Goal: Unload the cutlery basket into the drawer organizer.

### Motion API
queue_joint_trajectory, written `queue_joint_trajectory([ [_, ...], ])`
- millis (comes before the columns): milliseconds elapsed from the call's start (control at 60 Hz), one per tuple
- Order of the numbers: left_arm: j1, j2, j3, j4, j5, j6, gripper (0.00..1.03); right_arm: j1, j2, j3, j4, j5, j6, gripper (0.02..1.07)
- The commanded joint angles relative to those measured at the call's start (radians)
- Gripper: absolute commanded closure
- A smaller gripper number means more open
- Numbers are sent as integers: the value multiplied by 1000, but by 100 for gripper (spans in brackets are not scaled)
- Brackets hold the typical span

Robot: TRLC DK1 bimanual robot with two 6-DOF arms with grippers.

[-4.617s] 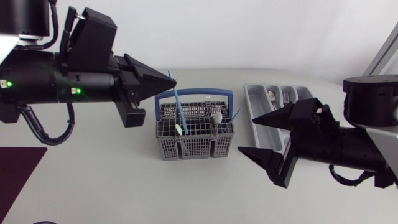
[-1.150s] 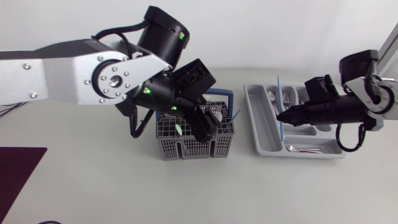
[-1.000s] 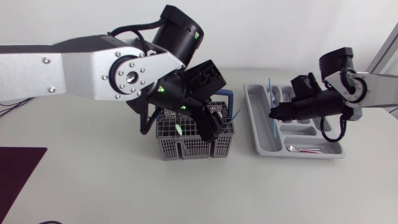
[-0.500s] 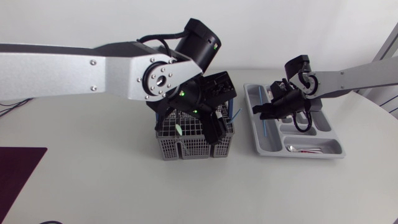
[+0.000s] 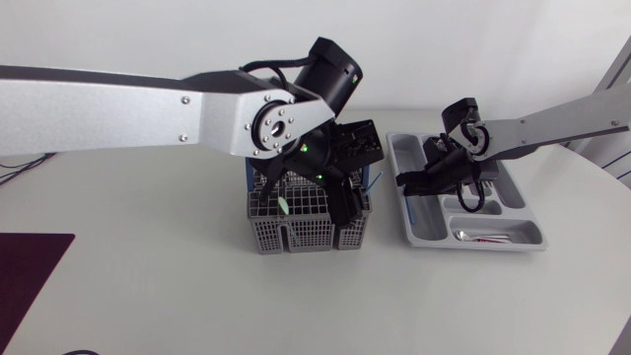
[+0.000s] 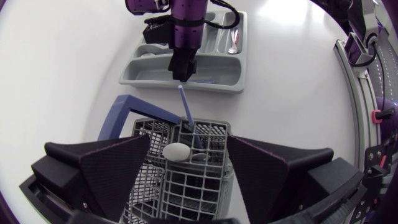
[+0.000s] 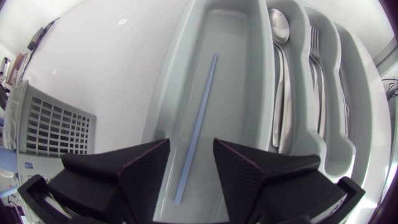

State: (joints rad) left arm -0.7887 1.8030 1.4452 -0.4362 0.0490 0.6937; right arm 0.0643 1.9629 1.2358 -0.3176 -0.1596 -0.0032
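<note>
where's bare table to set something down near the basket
The widest bare table lies left of the basket, up to the dark mat, and in front of it. The strip between basket and drawer organizer is narrow. Crowded: above the basket, where the left gripper hangs open, and the organizer's long compartment, with the right gripper over the blue stick.

Grey lattice basket (image 5: 296, 235), blue handle (image 6: 140, 109), pale-grey organizer (image 5: 527, 232)

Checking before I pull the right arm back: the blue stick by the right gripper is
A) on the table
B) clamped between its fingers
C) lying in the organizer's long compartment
C: the blue stick lies flat in the organizer's long compartment, below the open right gripper.
</note>
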Motion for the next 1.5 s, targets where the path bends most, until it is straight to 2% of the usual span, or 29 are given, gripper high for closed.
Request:
queue_joint_trajectory([
  [0, -9, 22, 34, 5, 17, 36, 6, -3, -64, -30, -3, -1, 2, 21],
  [250, -9, 19, 27, 17, 83, 40, 8, 2, -243, -185, 60, 2, -31, 21],
  [283, -12, 19, 24, 21, 103, 36, 12, 3, -272, -216, 74, 3, -35, 21],
  [350, -20, 22, 18, 36, 104, 30, 13, 2, -305, -251, 92, 6, -44, 21],
  [483, -26, 41, 11, 90, 104, 10, 22, -3, -351, -302, 107, 2, -60, 21],
  [650, -34, 67, 12, 137, 104, -3, 25, -12, -418, -349, 112, -9, -77, 21],
  [983, -17, 99, 29, 168, 104, -17, 44, -6, -509, -406, 112, -23, -83, 21],
  [1100, -15, 108, 34, 175, 104, -28, 45, -3, -519, -415, 114, -27, -83, 21],
  [1283, -3, 125, 53, 180, 104, -42, 65, 12, -558, -443, 127, -29, -92, 21],
  [1483, 6, 134, 73, 182, 104, -56, 81, 19, -581, -457, 130, -27, -107, 21],
])
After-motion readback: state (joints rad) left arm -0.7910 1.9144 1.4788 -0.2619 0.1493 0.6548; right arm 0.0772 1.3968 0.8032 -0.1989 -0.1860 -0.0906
